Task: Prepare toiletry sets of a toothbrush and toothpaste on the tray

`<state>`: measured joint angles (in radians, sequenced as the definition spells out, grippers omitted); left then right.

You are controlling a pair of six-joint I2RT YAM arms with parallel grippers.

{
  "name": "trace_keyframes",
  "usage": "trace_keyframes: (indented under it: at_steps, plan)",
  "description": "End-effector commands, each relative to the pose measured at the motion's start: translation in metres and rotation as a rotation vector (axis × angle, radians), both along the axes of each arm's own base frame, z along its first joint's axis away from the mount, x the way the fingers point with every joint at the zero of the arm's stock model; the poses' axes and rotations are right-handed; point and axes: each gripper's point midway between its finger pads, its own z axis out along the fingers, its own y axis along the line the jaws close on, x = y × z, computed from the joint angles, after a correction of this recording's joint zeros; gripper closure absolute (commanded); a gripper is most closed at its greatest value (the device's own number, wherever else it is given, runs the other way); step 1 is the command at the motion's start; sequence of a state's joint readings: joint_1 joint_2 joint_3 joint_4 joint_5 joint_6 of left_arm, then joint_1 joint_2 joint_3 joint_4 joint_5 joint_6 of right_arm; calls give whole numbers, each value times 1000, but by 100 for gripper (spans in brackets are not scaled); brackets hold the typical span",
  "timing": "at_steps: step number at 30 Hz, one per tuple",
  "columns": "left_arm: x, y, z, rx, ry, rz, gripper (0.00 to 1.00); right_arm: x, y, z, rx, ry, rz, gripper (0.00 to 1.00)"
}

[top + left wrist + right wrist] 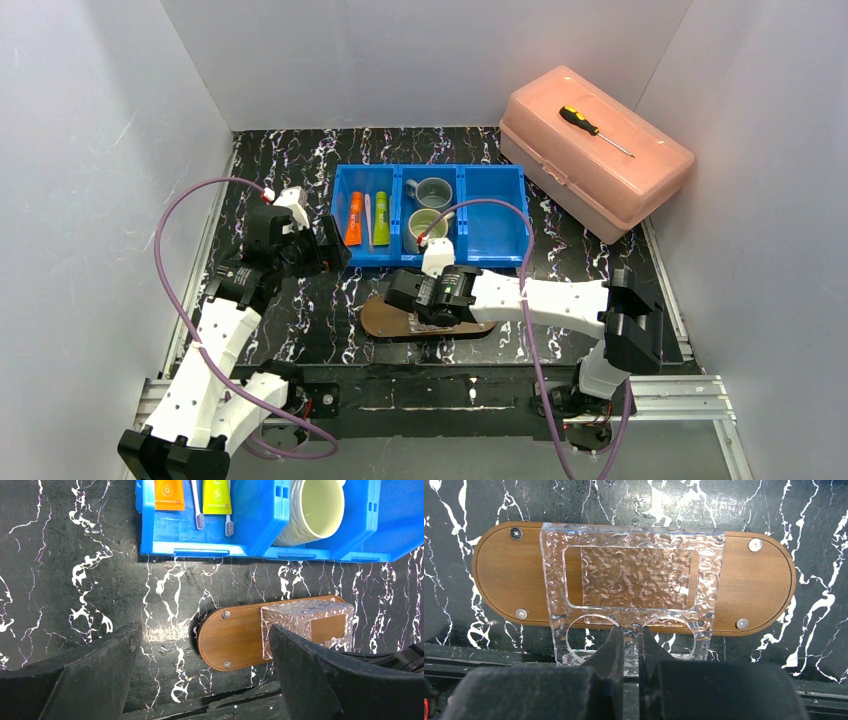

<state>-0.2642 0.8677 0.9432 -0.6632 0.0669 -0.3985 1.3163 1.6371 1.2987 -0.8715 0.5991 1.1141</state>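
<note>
The brown oval tray [383,318] lies on the table in front of the blue bin. My right gripper [629,634] is shut on the thin wall between the two round holes of a clear plastic holder [631,577], which sits over the middle of the tray [754,580]; I cannot tell whether it rests on it. My left gripper [205,680] is open and empty, above the table to the tray's left [235,635]. The orange tube [169,492], green tube [216,495] and two toothbrushes [197,512] lie in the bin's left compartment. The pale green mug [320,505] and grey mug [433,190] are in the middle compartment.
The blue three-compartment bin [495,230] stands behind the tray, its right compartment empty. A pink plastic box [600,160] with a screwdriver [592,128] on its lid is at the back right. White walls close in the black marbled table.
</note>
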Motion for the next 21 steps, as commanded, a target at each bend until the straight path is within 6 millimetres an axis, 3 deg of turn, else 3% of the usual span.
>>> trace_keyframes:
  at_steps: [1,7,17,21]
  plan:
    - [-2,2,2,11,2,3,2,4,14,6,24,-23,16,99]
    - [-2,2,2,12,4,4,2,4,13,7,19,-25,18,99]
    - [-2,2,0,12,10,2,2,12,13,25,15,-70,10,74]
    - [-2,2,0,13,10,2,2,14,13,29,9,-80,8,70]
